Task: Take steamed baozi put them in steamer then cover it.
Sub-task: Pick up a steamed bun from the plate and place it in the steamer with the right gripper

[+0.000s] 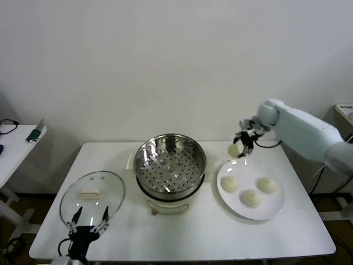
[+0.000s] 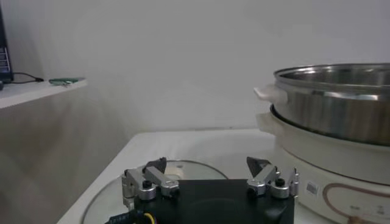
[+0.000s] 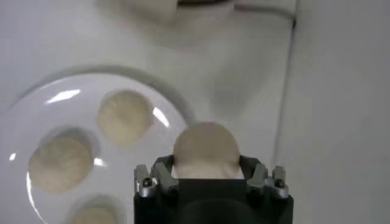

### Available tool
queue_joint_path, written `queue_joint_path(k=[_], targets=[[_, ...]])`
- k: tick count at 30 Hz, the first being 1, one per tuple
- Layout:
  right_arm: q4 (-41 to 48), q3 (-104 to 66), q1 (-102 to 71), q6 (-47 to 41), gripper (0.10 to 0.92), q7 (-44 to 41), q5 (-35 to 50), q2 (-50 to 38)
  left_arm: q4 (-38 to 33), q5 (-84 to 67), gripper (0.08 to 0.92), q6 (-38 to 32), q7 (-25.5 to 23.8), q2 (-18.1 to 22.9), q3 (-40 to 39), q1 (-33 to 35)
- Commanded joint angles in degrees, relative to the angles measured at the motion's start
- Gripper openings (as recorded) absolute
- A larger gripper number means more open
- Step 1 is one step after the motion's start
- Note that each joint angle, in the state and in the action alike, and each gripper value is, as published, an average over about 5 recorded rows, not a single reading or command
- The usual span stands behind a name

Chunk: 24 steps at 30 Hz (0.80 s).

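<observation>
The shiny steel steamer (image 1: 170, 164) stands on its cream pot base mid-table; its basket is empty. It also shows in the left wrist view (image 2: 335, 97). My right gripper (image 1: 243, 144) is shut on one cream-white baozi (image 1: 234, 149) and holds it in the air above the far left edge of the white plate (image 1: 270, 210). The wrist view shows this baozi (image 3: 206, 150) between the fingers. Three more baozi lie on the plate (image 1: 230, 183) (image 1: 267, 185) (image 1: 251, 198). My left gripper (image 1: 89, 217) is open and empty, low at the near edge of the glass lid (image 1: 92, 193).
The glass lid with its cream handle (image 1: 90, 193) lies flat on the table's left side. A side table (image 1: 14, 138) with small items stands at the far left. A wall runs behind the table.
</observation>
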State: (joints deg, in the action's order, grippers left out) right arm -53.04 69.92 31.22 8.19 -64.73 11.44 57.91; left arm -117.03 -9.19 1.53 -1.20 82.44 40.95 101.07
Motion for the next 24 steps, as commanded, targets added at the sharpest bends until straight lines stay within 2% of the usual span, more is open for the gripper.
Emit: queue_joint_path(k=[1, 4, 7, 18, 24], targets=[[-19.22, 12.58, 21.39, 16.30, 0.712, -0.25, 3.02, 10.38, -0.99, 0.03, 0.823, 0.07, 0.02, -0.45, 0.29, 0.44], [-20.55, 12.80, 19.57, 18.10, 0.712, 1.23, 0.42, 14.78, -1.46, -0.14, 0.823, 0.09, 0.05, -0.79, 0.49, 0.61], [-18.13, 12.85, 16.37, 20.71, 0.712, 2.48, -3.46, 18.81, -1.83, -0.23, 0.823, 0.20, 0.06, -1.02, 0.62, 0.41], [2.25, 8.72, 1.41, 30.24, 0.712, 4.80, -22.77, 28.31, -2.51, -0.49, 0.823, 0.52, 0.06, -0.90, 0.95, -0.03], [8.99, 6.81, -3.80, 32.61, 0.712, 5.64, -26.71, 30.21, -2.13, -0.83, 0.823, 0.29, 0.15, -0.87, 1.17, 0.11]])
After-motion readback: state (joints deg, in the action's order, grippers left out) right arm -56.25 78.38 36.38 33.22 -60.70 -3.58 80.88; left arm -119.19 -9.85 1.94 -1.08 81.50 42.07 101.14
